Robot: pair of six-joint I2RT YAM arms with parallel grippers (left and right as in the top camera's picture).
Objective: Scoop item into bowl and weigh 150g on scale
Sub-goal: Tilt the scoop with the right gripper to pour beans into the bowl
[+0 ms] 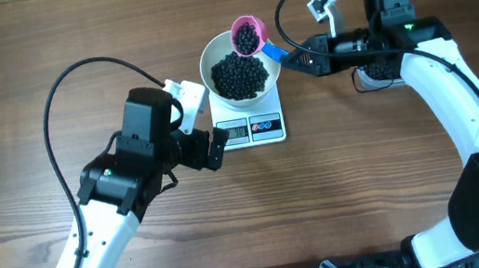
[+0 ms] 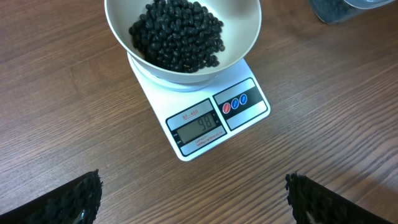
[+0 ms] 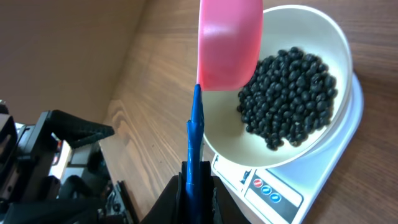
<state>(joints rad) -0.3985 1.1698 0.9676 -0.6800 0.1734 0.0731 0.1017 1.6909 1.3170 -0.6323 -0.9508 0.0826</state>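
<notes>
The right tool (image 3: 198, 186) pinches the scoop (image 1: 246, 35) by its blue handle, which runs straight from it toward the bowl (image 1: 208, 66). The cup tilts over that rim, above the beans (image 1: 241, 75). The bowl sits on the scale (image 1: 253, 130). The left tool (image 2: 194, 202), spread wide and empty, hangs near the scale's front.

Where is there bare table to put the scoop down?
Bare wood right of the scale, between it and the right arm; also in front of the scale's display. Crowded left of the scale by the left fingers, and over the bowl, where the scoop hangs.
</notes>
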